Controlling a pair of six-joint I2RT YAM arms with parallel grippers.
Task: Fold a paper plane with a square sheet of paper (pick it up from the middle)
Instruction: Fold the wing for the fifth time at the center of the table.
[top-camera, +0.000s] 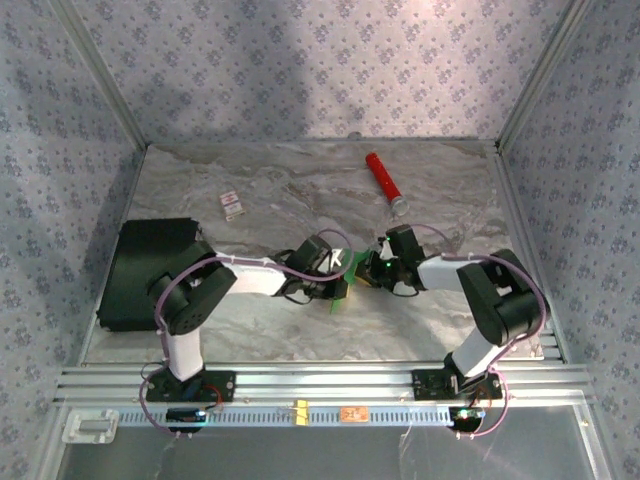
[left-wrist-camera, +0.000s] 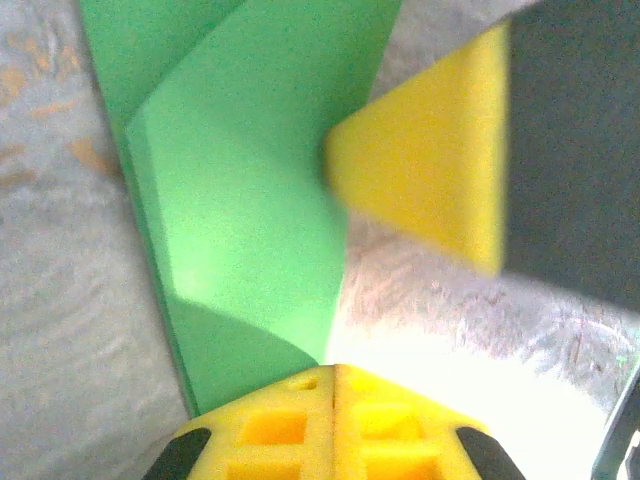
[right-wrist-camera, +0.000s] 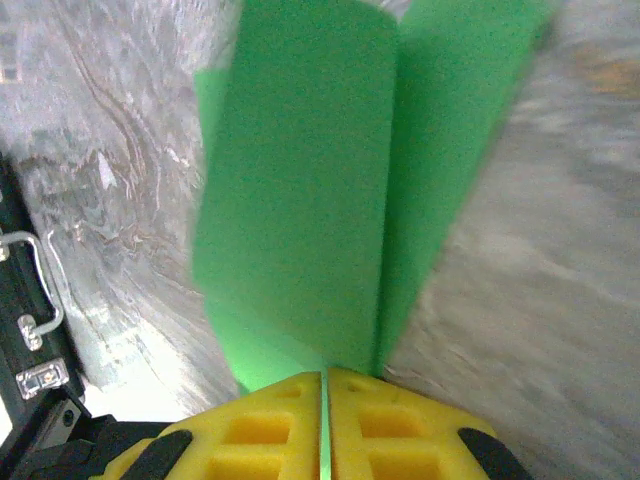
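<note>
Our left end effector has its yellow fingers pressed together, the tips meeting along a straight seam. The green sheet of paper runs up to those tips and passes beneath one finger, where it lies in shade. We cannot tell whether any of it is caught between them. Our right end effector is closed too, and a thin green line shows in its seam. It pinches the paper at a crease, with two panels spreading from the tips on either side of the fold. From the left wrist we see one yellow finger of the right end effector touching the sheet's edge. From above, the two end effectors stand tip to tip over the middle of the marbled worktop, with the creased paper between them. Well apart lie a red cylinder toward the far side, a small white-and-red card, and a black flat box at the left edge.
</note>
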